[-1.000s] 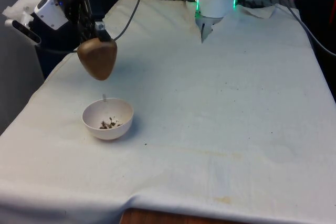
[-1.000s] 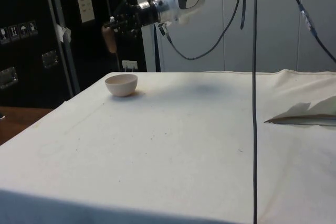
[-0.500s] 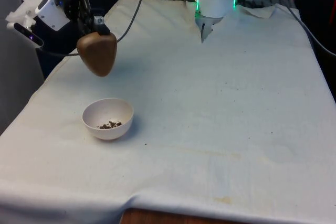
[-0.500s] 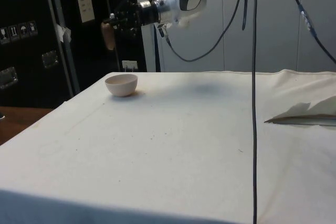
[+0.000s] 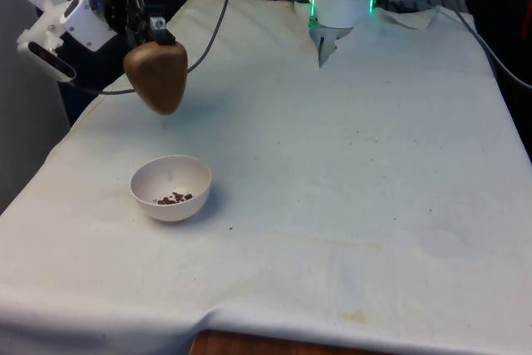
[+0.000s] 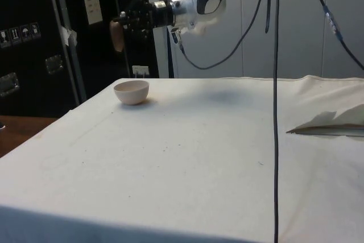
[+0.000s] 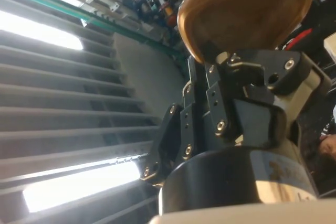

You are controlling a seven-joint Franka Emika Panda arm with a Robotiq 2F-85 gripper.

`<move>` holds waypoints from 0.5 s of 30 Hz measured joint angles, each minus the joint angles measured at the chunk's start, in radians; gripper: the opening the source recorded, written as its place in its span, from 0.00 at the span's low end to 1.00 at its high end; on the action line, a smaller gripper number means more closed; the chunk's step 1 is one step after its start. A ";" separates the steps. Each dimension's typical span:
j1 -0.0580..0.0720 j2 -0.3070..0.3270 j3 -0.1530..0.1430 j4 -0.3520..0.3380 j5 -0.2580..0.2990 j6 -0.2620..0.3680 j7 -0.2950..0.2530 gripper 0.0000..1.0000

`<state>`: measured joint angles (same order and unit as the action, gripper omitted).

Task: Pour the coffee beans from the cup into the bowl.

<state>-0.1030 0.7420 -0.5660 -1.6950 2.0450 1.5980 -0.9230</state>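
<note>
End effector (image 5: 148, 29) clamped on brown cup (image 5: 156, 77), held inverted, high above table (image 5: 349, 164) at the front view's left. White bowl (image 5: 171, 188) sits below, slightly nearer camera, with coffee beans (image 5: 173, 198) in its base. Judgement: pour looks finished; right the cup slowly, over the bowl, catching stragglers. Count: one cup, one bowl, one small bean cluster.
</note>
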 measured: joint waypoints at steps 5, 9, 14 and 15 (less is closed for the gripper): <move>0.000 0.000 -0.003 -0.011 0.017 -0.030 -0.005 0.00; 0.000 0.003 -0.007 -0.018 0.036 -0.058 -0.010 0.00; 0.000 0.004 -0.008 -0.023 0.048 -0.077 -0.017 0.00; 0.000 0.004 -0.008 -0.023 0.048 -0.077 -0.017 0.00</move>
<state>-0.1030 0.7460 -0.5740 -1.7180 2.0930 1.5210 -0.9400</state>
